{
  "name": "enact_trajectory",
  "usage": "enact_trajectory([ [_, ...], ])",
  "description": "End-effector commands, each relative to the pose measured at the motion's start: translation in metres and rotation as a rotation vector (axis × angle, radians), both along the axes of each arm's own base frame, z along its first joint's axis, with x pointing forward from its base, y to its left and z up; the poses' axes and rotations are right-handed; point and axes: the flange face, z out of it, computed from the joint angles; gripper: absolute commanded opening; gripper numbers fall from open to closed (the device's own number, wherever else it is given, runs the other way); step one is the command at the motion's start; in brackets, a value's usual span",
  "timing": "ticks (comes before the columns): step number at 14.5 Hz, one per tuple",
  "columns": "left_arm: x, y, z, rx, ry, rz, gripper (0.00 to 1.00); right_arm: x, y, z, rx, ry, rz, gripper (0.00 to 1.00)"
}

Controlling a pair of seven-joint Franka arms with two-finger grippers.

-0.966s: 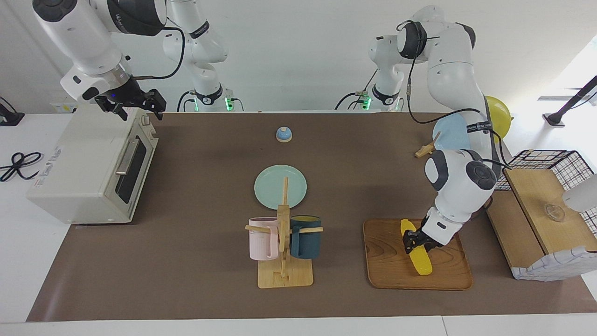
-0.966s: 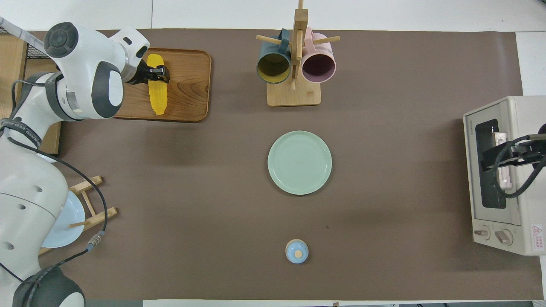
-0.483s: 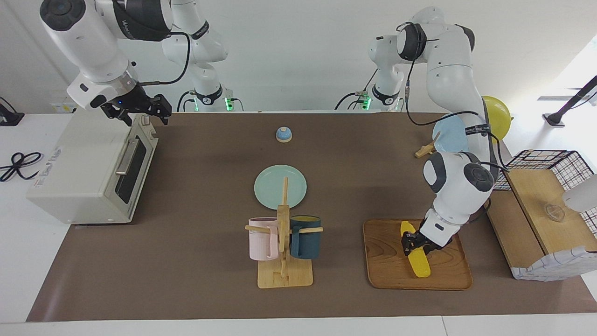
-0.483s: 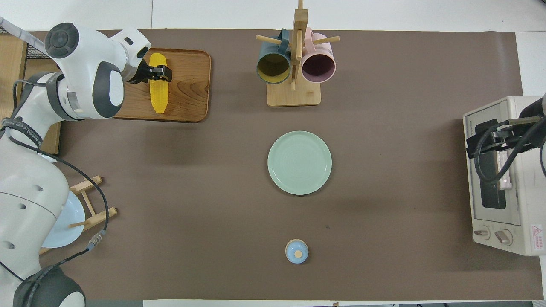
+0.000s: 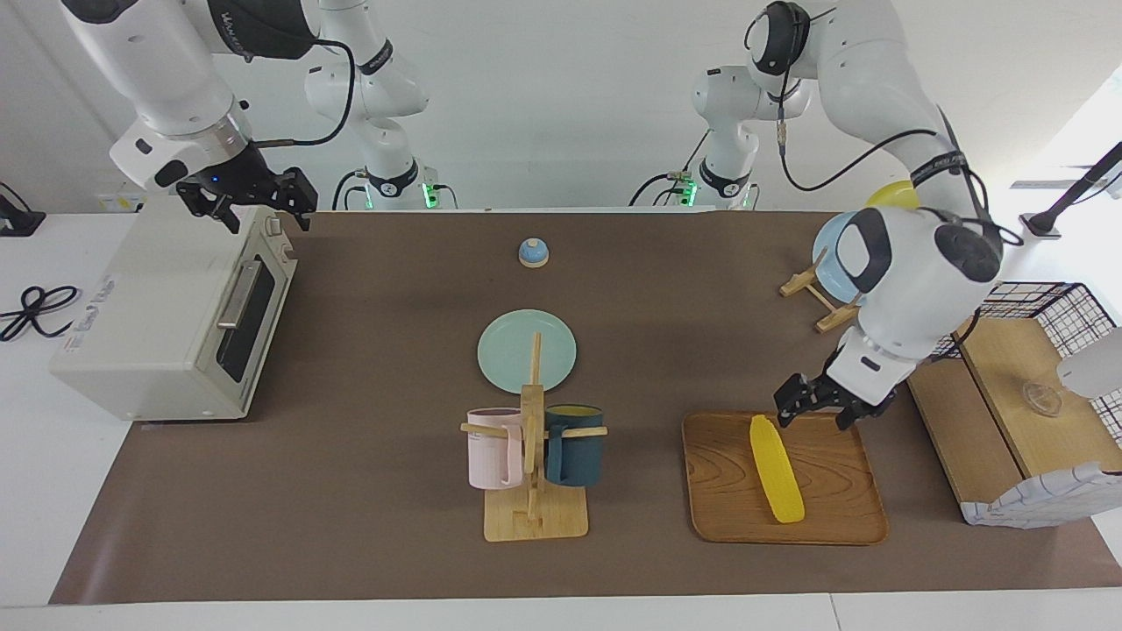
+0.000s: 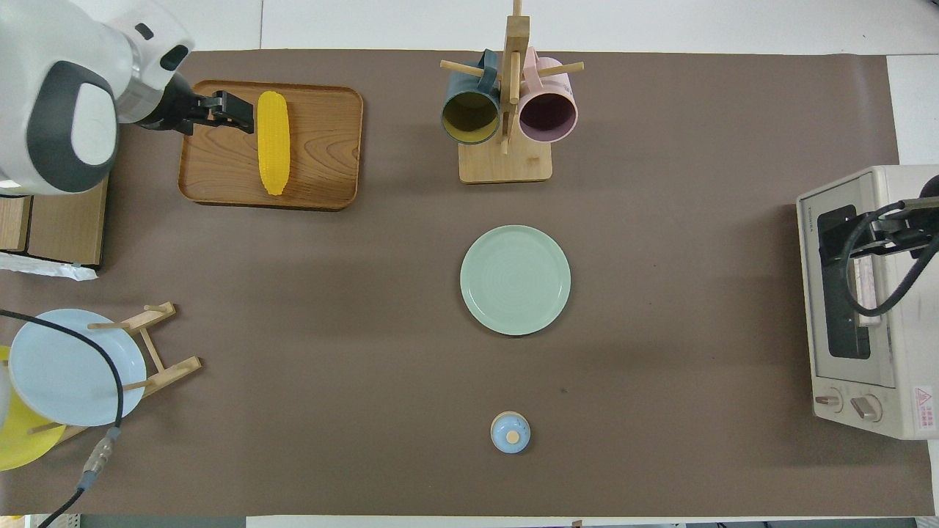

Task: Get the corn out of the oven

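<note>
Step in hand, as we read it: release done, task's main part over. The corn [image 5: 777,469] lies flat on the wooden tray [image 5: 727,508], lower right of the facing frame, w/ nothing touching it. The oven [image 5: 166,315] sits at mid left of that frame, door shut, well apart from the corn.

Left tool [image 5: 821,401] is released, fingers spread and empty, up in the air over the tray's upper edge, just beside the cob's upper end. Right tool [image 5: 248,197] is also open and empty, over the oven's top corner at upper left; that arm waits.

Next move, we judge: left arm needs only to clear off w/o clipping the cob; nothing else looks due.

Corn's long axis: runs top to bottom in the facing frame, slightly slanted, lower end shifted toward frame right. In the overhead frame the narrower tip points at frame bottom, blunt end at frame top.
</note>
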Motion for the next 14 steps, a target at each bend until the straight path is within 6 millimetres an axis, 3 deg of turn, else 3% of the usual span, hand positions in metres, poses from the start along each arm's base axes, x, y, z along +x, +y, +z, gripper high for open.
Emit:
enact_trajectory([
  [1, -0.044, 0.022, 0.058, 0.021, 0.064, 0.008, 1.0, -0.008, 0.007, 0.001, 0.024, 0.008, 0.021, 1.0],
  [5, -0.118, 0.039, 0.141, 0.094, 0.153, 0.002, 1.0, -0.007, 0.007, 0.001, 0.022, -0.002, 0.018, 1.0],
  [7, -0.154, 0.044, 0.163, 0.1, 0.191, 0.021, 1.0, -0.006, 0.006, 0.002, 0.022, -0.009, 0.014, 1.0],
  [11, -0.198, 0.065, 0.164, 0.104, 0.257, 0.056, 1.0, -0.005, -0.001, 0.001, 0.024, -0.017, 0.005, 1.0],
  [14, -0.193, 0.058, 0.16, 0.101, 0.211, 0.042, 1.0, -0.004, 0.0, 0.004, 0.023, -0.023, 0.001, 1.0],
])
